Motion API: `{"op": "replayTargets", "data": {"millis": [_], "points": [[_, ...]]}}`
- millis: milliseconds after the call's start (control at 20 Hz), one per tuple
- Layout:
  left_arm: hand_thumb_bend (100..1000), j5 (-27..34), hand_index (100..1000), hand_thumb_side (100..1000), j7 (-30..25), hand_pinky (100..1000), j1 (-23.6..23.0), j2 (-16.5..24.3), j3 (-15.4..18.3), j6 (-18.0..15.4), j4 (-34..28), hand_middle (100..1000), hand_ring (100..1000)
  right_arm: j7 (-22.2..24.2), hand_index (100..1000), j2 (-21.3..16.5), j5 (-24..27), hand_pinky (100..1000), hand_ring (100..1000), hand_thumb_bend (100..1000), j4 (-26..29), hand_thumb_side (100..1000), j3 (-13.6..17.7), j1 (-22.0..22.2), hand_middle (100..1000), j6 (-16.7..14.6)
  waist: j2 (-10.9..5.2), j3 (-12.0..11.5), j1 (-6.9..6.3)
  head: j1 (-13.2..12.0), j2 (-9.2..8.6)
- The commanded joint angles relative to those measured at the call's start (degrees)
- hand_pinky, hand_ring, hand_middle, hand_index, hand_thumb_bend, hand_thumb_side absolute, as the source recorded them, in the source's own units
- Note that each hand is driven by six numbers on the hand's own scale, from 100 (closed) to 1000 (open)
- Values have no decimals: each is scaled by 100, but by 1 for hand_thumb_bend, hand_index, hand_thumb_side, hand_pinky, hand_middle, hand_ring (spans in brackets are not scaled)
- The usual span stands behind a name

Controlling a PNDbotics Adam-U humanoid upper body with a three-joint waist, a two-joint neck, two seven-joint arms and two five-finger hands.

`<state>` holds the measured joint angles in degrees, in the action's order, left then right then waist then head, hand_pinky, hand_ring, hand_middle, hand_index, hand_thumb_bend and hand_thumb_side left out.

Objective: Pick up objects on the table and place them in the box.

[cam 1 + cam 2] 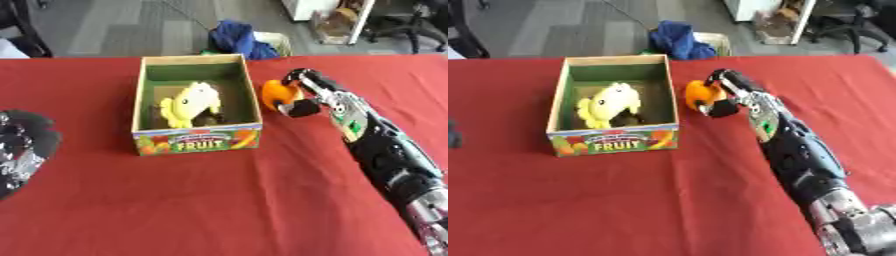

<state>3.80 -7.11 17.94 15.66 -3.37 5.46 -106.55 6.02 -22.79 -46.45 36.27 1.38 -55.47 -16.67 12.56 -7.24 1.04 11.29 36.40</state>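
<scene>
Orange object pinched in right hand beside box; next: lift over wall, release.

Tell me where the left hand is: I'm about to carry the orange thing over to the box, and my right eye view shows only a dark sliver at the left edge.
Observer: In the left eye view the left hand is held above the red cloth at the table's left edge.
Operator: Is it touching the box?
Observer: No. Red cloth shows between it and the box, and it lies on the opposite side of the box from the right hand, which is curled round the orange object.
</scene>
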Motion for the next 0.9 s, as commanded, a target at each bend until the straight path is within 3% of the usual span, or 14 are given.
{"op": "replayTargets", "data": {"millis": [50, 150, 350, 900], "points": [[572, -1, 616, 383, -12, 613, 71, 84, 5, -12, -112, 573, 587, -250, 398, -62, -79, 806, 1000, 100, 113, 100, 16, -83, 684, 57, -92, -2, -8, 22, -40], [572, 1, 616, 383, -9, 613, 69, 87, 7, -12, -113, 573, 587, -479, 351, -71, -20, 799, 1000, 100, 178, 100, 27, -82, 658, 82, -99, 7, -4, 19, -36], [572, 4, 616, 382, 0, 613, 63, 90, 14, -10, -109, 573, 587, -704, 346, -125, 304, 799, 1000, 100, 459, 100, 8, -121, 643, 55, -123, 39, 17, 6, -34], [573, 12, 616, 379, 8, 613, 56, 101, 16, -8, -104, 573, 587, -451, 341, -172, 1499, 797, 1000, 100, 1554, 100, -201, -410, 626, 137, -191, 9, 75, -2, -38]]}}
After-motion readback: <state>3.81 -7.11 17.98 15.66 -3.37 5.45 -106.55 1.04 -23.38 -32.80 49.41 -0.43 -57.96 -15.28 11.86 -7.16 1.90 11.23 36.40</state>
